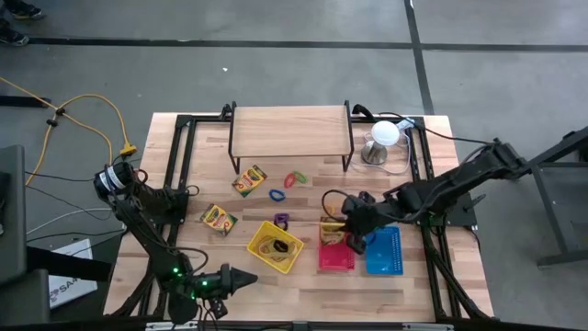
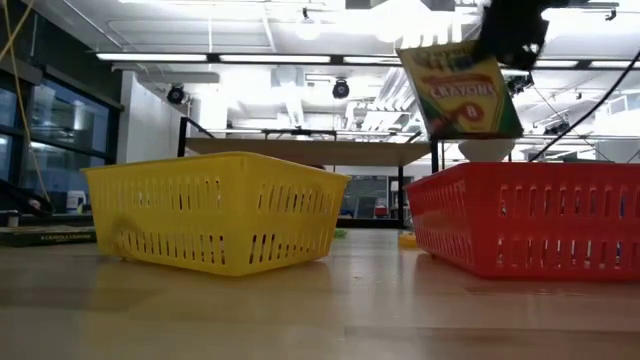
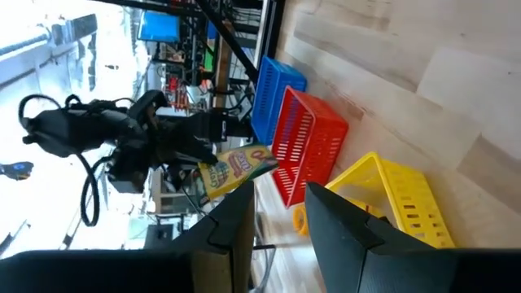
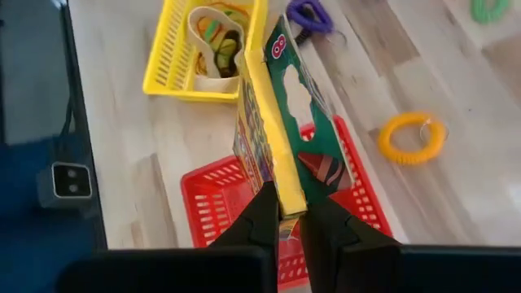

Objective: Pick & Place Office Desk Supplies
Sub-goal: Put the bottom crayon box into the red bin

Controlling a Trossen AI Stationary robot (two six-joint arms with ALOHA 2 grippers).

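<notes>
- tabletop is pale wood planks, smooth with a light sheen
- yellow basket, red basket and blue basket all look like slotted moulded plastic, kinda glossy
- crayon box is printed card, slight gloss
- shelf by the back edge: matt wood top, black metal legs
- right gripper fingers look like matt black plastic

Both arms are dark, near-black, built of slim jointed links. The left arm carries small green indicator lights near its forward joints and a round silver-and-black motor housing at its rear end. The right arm has black cables looping along its links. Each gripper's fingers are matte black, flat-sided and tapering toward the tips.
</notes>
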